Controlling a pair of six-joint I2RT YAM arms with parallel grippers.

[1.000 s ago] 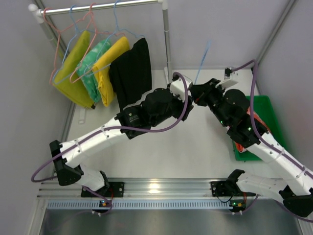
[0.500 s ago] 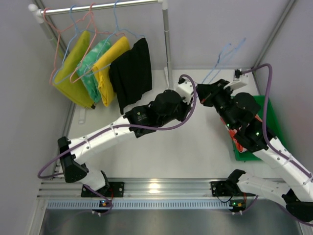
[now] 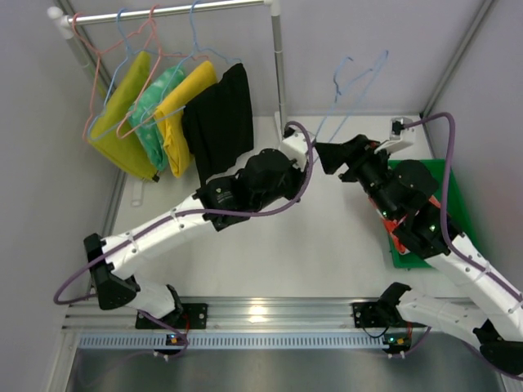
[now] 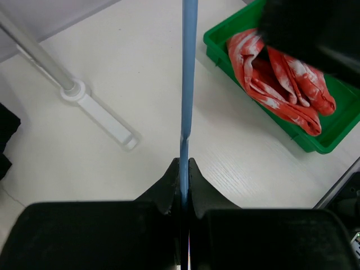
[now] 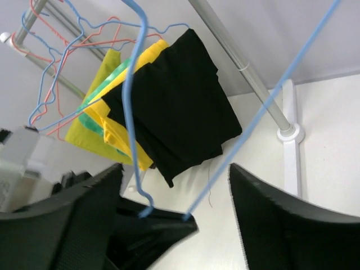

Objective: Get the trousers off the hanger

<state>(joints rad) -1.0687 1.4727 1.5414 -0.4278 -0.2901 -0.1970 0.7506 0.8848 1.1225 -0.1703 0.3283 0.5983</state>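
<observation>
The top view shows the black trousers point(image 3: 219, 122) hanging at the rail point(image 3: 163, 11) above the counter point(image 3: 327, 245), with the right arm hiding most of the green tray point(image 3: 454, 196). The left wrist view shows the red-orange trousers point(image 4: 281, 84) heaped in it. The left gripper point(image 4: 184, 169) is clamped on a bare blue hanger point(image 4: 188, 67); the right gripper point(image 5: 175, 169) stands wide apart.

Top view, upper left: you see black trousers point(image 3: 219, 122), matt cloth. Left wrist view, upper right: red trousers point(image 4: 281, 84), crumpled cloth, in a glossy plastic bin point(image 4: 222, 36); the hanger point(image 4: 189, 67) looks smooth.
</observation>
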